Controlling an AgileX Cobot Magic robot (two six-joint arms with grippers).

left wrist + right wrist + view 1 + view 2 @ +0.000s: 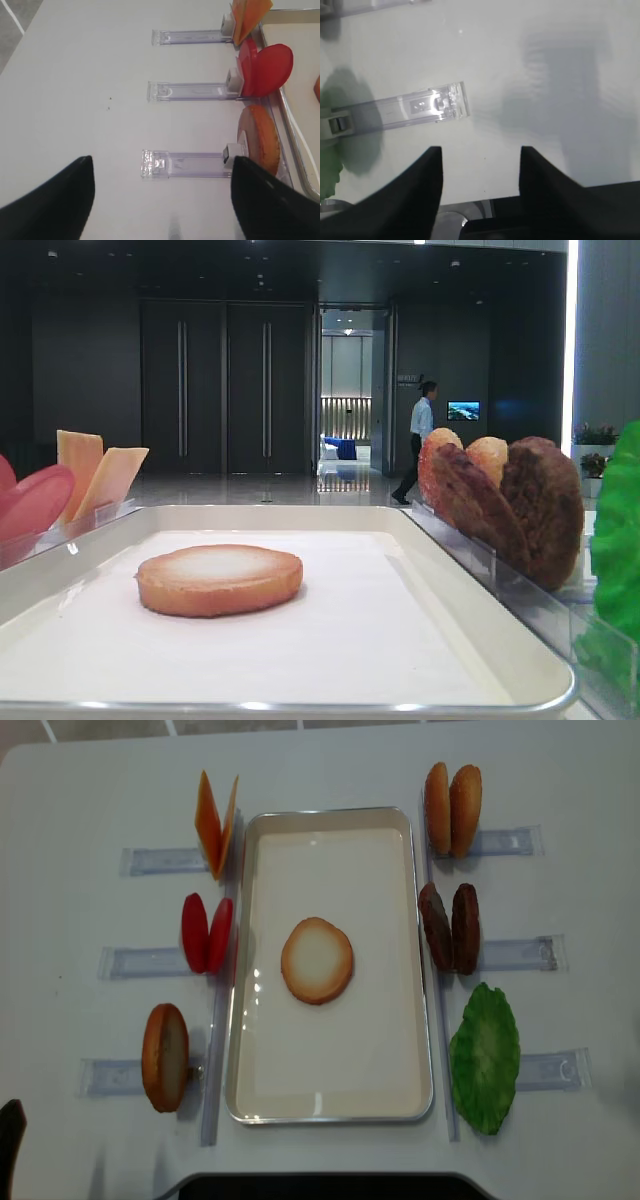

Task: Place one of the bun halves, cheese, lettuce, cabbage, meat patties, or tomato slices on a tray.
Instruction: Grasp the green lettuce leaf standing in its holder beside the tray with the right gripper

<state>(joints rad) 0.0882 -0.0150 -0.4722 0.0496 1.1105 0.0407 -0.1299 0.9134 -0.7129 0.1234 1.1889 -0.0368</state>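
Cream-white and shallow, the big rectangular tray (330, 1105) sits mid-table, and one golden-tan bun half (317, 960) lies flat at its centre, pale face up. Left of the tray, clear plastic holders carry the stock: two pale orange cheese slices (216, 823) leaning together at the far end, two pinkish-red tomato discs (207, 933) on edge in the middle, and a single tan bun half (165, 1056) upright at the near end. Over on the right, a pair of buns (452, 809) stands far, two dark brown grainy patties (449, 927) in the middle, and the ruffled green lettuce leaf (485, 1058) lies near, just beside the tray's rim.

Left gripper (162, 197) hovers over bare white table left of the holders, its black fingers (55, 205) spread wide apart, nothing between them. Right gripper (480, 172) hangs above the table beside a clear plastic rail (427, 106), fingers parted with an empty gap, green of the lettuce at the view's left edge
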